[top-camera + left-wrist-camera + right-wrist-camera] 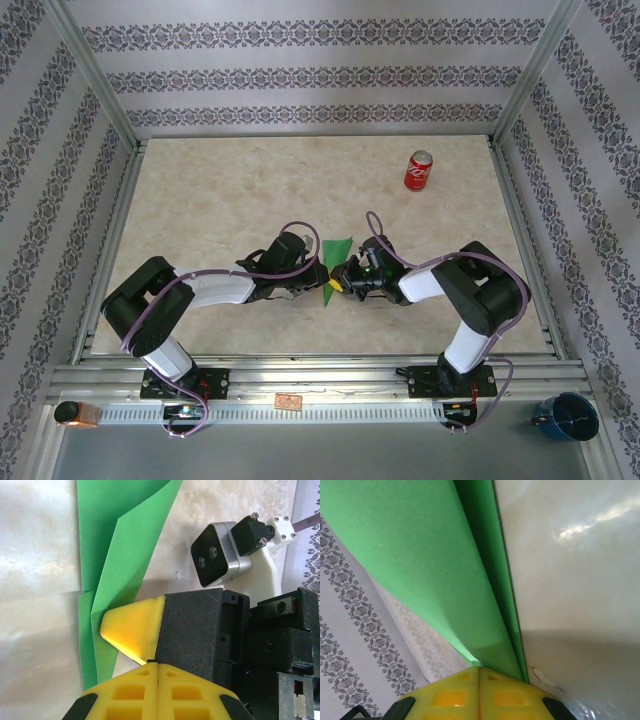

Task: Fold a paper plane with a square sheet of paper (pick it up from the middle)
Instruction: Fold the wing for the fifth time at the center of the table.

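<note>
Green paper sheet (338, 247) (130, 540) (420, 555), part-folded w/ overlapping layers, was at centre of table (220, 200) betw. the two arms, its near end at the slightly open yellow fingers of the R gripper (341, 284) (479, 670) (132, 627). L gripper (324, 283) (157, 667), jaws pressed together, was above the R gripper's fingers just beside the sheet's near edge; whether it clamped paper cannot be told. Red soda can (418, 171) sat far right, well apart.
</note>
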Controlling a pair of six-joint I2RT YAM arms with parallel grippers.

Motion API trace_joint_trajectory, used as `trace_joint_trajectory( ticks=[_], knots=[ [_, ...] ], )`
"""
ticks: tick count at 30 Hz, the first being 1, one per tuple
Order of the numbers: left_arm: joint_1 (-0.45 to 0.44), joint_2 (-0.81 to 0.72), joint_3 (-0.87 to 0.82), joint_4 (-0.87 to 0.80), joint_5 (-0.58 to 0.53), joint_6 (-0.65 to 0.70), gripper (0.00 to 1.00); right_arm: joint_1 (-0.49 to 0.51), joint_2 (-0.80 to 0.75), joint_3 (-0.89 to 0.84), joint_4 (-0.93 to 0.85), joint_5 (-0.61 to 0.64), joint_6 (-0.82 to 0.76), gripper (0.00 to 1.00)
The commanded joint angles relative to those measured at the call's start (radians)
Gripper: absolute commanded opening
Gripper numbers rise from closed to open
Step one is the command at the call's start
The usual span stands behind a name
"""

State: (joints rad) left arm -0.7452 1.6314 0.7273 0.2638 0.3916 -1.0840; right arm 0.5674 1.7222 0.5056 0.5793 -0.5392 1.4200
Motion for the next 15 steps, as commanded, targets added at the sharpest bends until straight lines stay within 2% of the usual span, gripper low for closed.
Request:
trace_joint_trajectory(
  ticks=[1, 3, 10, 15],
  knots=[
    [-0.026, 0.084, 0.017, 0.05, 0.021, -0.017, 0.0, 0.019, 0.062, 0.008, 0.045, 0.119, -0.004, 0.11],
    [-0.028, 0.083, 0.011, 0.054, 0.017, -0.021, 0.0, 0.018, 0.063, 0.008, 0.047, 0.12, -0.004, 0.11],
    [-0.028, -0.057, -0.102, 0.064, -0.104, -0.057, 0.0, 0.016, 0.06, 0.014, 0.044, 0.112, -0.014, 0.11],
    [-0.029, -0.042, -0.077, 0.075, -0.039, -0.044, 0.0, 0.014, 0.059, 0.011, 0.044, 0.11, -0.015, 0.11]
  ],
)
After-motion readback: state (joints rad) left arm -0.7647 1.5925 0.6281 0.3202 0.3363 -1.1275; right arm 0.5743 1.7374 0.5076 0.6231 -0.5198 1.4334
